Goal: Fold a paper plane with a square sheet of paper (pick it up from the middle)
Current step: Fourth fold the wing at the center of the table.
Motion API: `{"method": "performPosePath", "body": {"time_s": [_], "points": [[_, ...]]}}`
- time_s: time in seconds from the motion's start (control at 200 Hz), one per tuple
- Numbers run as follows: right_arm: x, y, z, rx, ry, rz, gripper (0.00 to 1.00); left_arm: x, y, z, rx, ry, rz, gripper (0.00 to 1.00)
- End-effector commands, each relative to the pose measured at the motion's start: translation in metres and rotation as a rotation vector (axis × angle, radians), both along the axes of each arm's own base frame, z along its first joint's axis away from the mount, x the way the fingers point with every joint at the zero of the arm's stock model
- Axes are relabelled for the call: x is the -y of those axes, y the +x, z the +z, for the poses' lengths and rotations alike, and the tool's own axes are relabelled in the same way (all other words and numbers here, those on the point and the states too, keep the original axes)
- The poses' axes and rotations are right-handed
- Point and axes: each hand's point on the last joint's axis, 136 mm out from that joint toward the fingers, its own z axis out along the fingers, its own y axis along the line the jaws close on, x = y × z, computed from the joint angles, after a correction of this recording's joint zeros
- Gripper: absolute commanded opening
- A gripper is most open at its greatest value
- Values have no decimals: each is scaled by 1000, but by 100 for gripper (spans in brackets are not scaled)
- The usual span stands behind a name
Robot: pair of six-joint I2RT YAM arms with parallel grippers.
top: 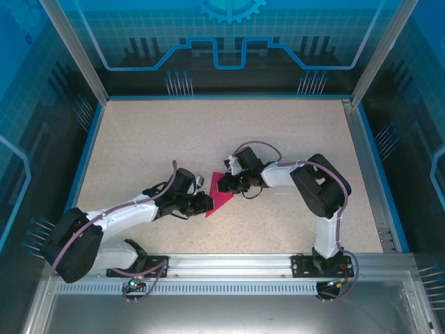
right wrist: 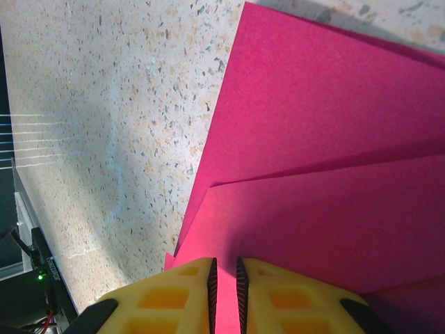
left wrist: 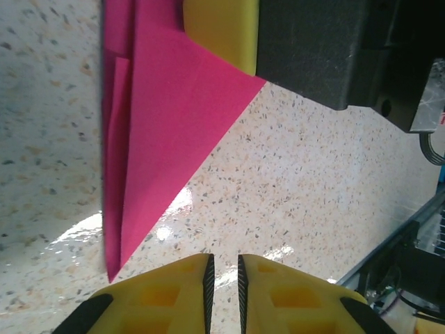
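The square sheet of paper (top: 221,198) lies flat on the table, magenta and folded into a pointed triangle with overlapping flaps (right wrist: 313,174). My right gripper (top: 224,186) is on top of it, jaws a narrow gap apart (right wrist: 224,271), with flat paper showing under the gap and nothing pinched. My left gripper (top: 207,203) sits just off the sheet's near-left point. Its jaws (left wrist: 222,268) stand slightly open over bare table with nothing between them. In the left wrist view the paper (left wrist: 167,125) narrows toward the gripper, and a yellow right finger (left wrist: 222,28) rests on its far part.
The speckled beige tabletop (top: 292,139) stretches all round the paper. A blue border and aluminium frame posts (top: 368,160) edge it. The arms' base rail (top: 229,264) runs along the near edge.
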Motion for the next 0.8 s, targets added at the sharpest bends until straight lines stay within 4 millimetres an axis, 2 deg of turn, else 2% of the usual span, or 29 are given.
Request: {"method": "performPosePath", "body": {"time_s": [0.0,0.35,0.46,0.665,0.79], "points": [[23,-21,-47,-87,-135,-20,18,7,-2,-5,-48,-55,-19,20],[25,-23,-49,-93,-152,-19,18,-6,-9,-39,-137,2,-12,19],[26,-23,-50,-94,-155,-19,18,-5,-10,-44,-145,2,-17,19],[28,-25,-52,-97,-165,-17,18,-20,-16,-61,-171,82,2,18],[30,-26,-54,-101,-174,-18,18,-23,-18,-64,-178,89,11,17]]}}
